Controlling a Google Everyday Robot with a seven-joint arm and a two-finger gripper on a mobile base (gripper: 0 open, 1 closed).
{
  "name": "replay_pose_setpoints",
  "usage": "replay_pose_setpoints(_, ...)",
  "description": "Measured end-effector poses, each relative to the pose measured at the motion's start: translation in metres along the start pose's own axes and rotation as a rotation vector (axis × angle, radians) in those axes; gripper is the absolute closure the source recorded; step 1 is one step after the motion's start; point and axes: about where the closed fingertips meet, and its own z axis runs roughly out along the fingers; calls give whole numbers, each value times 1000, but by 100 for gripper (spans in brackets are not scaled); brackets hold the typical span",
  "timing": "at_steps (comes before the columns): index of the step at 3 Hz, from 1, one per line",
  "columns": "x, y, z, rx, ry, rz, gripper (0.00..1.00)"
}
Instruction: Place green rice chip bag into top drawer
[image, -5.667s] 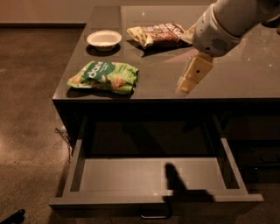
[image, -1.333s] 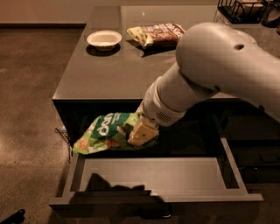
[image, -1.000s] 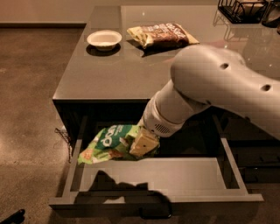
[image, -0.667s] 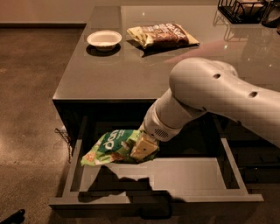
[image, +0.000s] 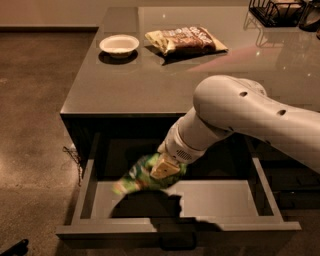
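The green rice chip bag (image: 136, 179) is tilted inside the open top drawer (image: 85, 187), over its left half, just above the flat grey bottom. My gripper (image: 164, 171) is opening at the bag's right end, its cream fingers (image: 161, 167) letting go of the crinkly foil. The big white arm reaches down from the right, over the counter edge into the drawer. The bag casts a dark shadow on the drawer bottom. The drawer stands pulled fully out below the counter.
On the grey counter (image: 150, 85) lie a white bowl (image: 119, 45) at the back left and a brown-and-cream snack bag (image: 186, 40) beside it. A black wire basket (image: 277, 11) stands at the back right corner. Brown floor lies to the left.
The gripper has carried the green bag from the counter top down over the front edge and lower into the open drawer. The bag is now closer to the drawer bottom.
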Motion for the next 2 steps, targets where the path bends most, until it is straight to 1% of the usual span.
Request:
replay_pose_setpoints(1, -3, -7, -4, 28, -31, -8, 0)
replay_pose_setpoints(2, 3, -16, -32, 94, -76, 2, 0)
